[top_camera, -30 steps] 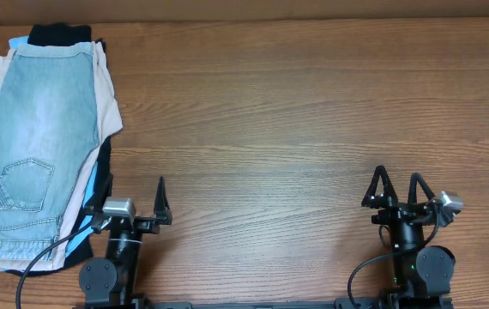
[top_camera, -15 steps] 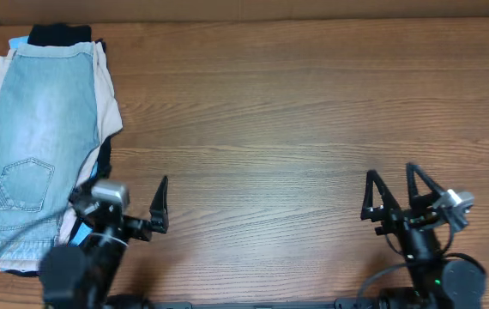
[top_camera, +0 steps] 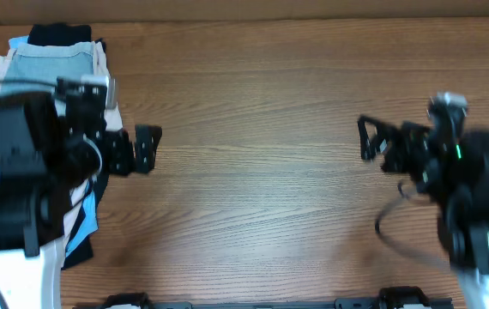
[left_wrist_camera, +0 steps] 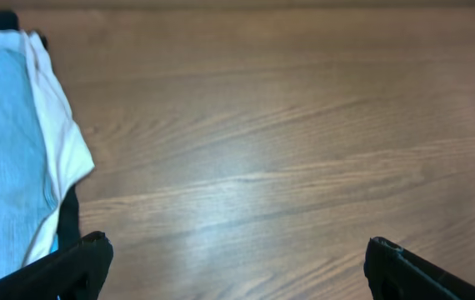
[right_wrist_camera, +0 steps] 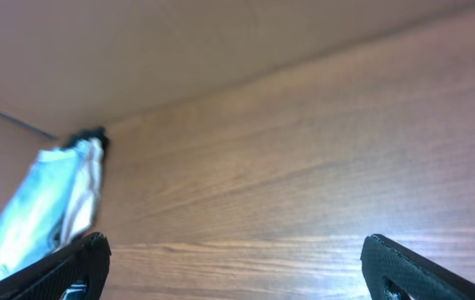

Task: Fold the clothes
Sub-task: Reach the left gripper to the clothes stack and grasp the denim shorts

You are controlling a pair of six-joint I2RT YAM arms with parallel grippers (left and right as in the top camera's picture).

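Note:
The light-blue denim shorts [top_camera: 51, 62] lie on top of a pile of clothes at the table's far left, and my left arm hides most of them in the overhead view. In the left wrist view they show at the left edge [left_wrist_camera: 0, 150]. In the right wrist view they show far off at the left [right_wrist_camera: 42, 204]. My left gripper [top_camera: 146, 149] is open and empty just right of the pile, above bare wood [left_wrist_camera: 233, 254]. My right gripper [top_camera: 366, 140] is open and empty over the right half of the table [right_wrist_camera: 237, 260].
The pile under the shorts holds a cream-white garment [left_wrist_camera: 58, 142], a black garment [top_camera: 60, 34] at the back and a bright blue one [top_camera: 79, 233] at the front. The wooden table [top_camera: 253, 112] stretches between the two grippers. A brown wall runs along its far edge.
Both arms have lifted from the table's front edge and moved toward the back. The left arm now covers the lower part of the pile. The clothes have not moved.

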